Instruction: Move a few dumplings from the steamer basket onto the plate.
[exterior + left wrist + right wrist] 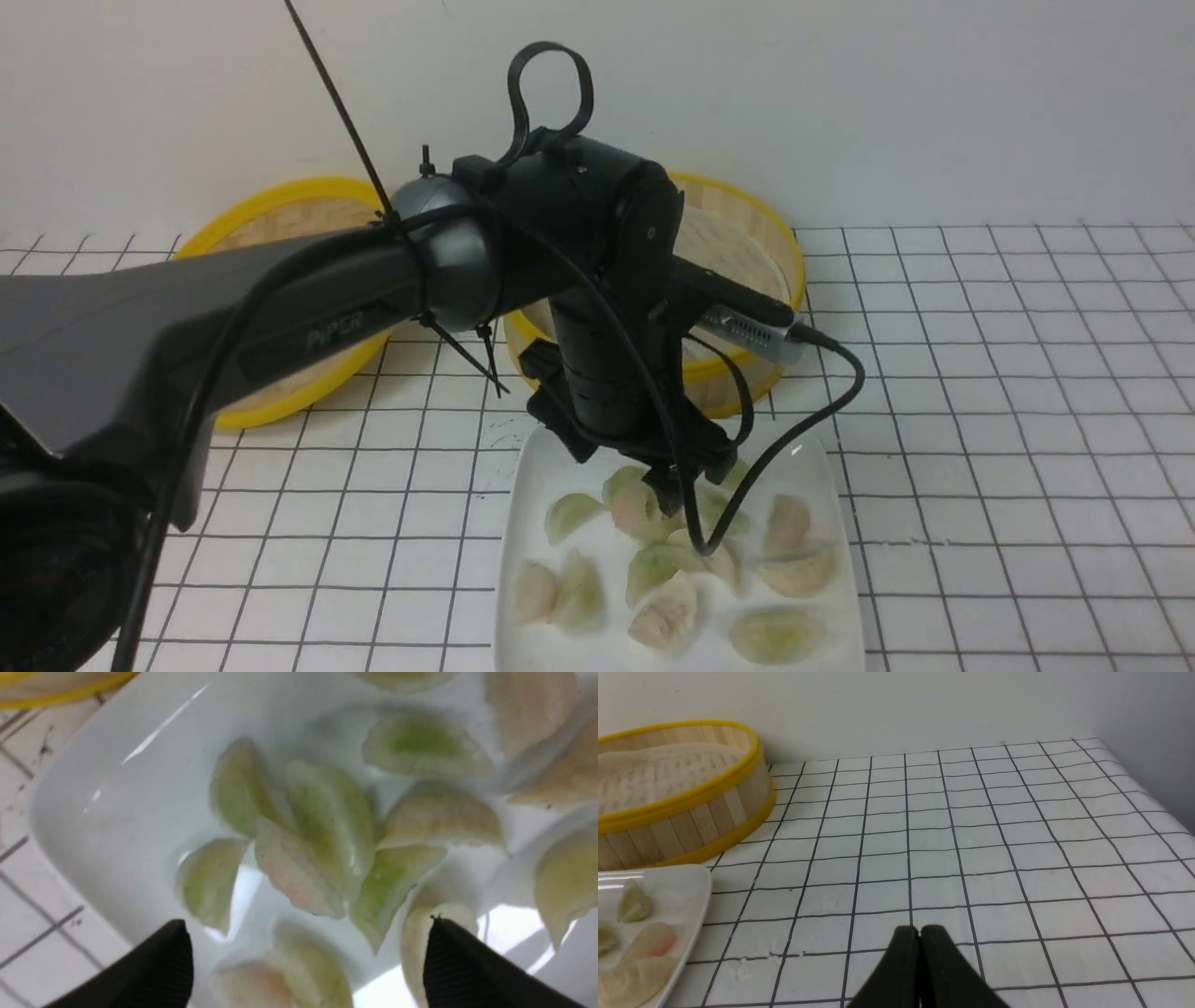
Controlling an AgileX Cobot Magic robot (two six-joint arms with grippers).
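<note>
My left gripper [306, 926] hangs wide and empty over the dumplings [327, 826] lying on the plate [117, 788]; I should lift straight up, clear of them. My right gripper [920, 938] rests pinched together.

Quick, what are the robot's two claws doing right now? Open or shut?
Left gripper: open, empty, over the plate.
Right gripper: shut, holding nothing.
</note>
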